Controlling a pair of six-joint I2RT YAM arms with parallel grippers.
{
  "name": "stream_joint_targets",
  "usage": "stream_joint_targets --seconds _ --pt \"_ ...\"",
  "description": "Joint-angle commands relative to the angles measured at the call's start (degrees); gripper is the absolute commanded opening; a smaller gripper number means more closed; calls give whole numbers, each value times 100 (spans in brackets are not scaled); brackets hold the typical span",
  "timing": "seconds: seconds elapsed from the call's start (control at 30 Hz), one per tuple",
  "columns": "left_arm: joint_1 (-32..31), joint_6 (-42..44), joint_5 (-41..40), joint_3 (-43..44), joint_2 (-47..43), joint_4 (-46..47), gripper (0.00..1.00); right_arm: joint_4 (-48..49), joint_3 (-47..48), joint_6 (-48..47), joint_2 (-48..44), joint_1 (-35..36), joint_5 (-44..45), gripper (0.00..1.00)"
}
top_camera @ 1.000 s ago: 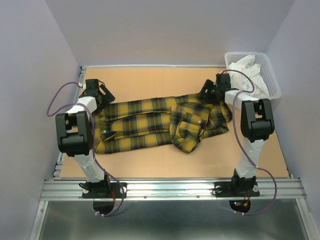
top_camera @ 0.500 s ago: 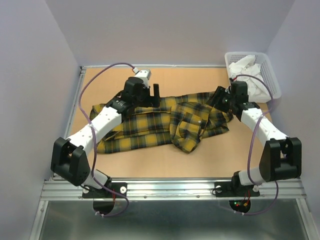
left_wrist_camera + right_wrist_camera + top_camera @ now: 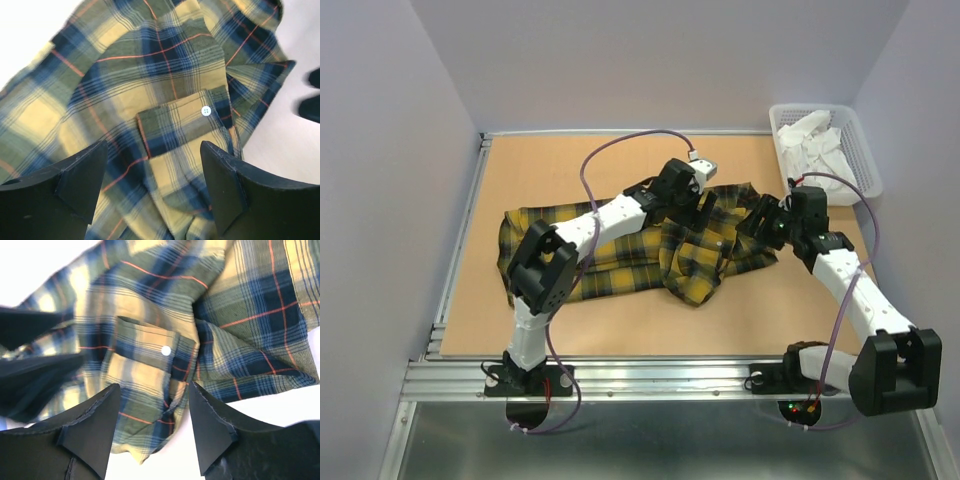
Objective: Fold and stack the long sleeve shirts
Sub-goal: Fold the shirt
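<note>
One yellow and dark plaid long sleeve shirt [image 3: 620,260] lies crumpled across the middle of the brown table, its right part bunched into a loose fold. My left gripper [image 3: 708,206] reaches across to the shirt's upper middle. In the left wrist view it [image 3: 154,172] is open and empty just above a sleeve cuff with a white button [image 3: 205,110]. My right gripper [image 3: 760,222] is over the shirt's right end, facing the left one. In the right wrist view it [image 3: 155,425] is open and empty above the same cuff button [image 3: 165,350] and the cloth's edge.
A white basket [image 3: 868,160] holding white cloths [image 3: 815,140] stands at the table's back right corner. Bare brown table [image 3: 620,335] runs along the near side of the shirt. The left gripper shows dark at the left of the right wrist view [image 3: 30,365].
My left arm has swung from the shirt's left end across to its upper middle. My right arm has swung its elbow out to the right, its gripper shifting a little nearer over the shirt's right end.
</note>
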Motion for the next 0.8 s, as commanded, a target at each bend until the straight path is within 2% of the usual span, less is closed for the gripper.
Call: stream_joint_targets --seconds 0.0,0.2,0.53,0.77 --pt "-84 121 124 818 649 -243 84 -7 -231 81 -457 -33 188 63" --pt "-102 279 238 1259 1299 -542 81 -191 -337 55 -756 -25 321 63" --pt "-137 411 738 1276 1599 -534 74 -306 -433 37 -835 -25 540 63" --pt "-146 455 1231 1215 1573 -376 60 -323 -398 19 -809 -25 672 63"
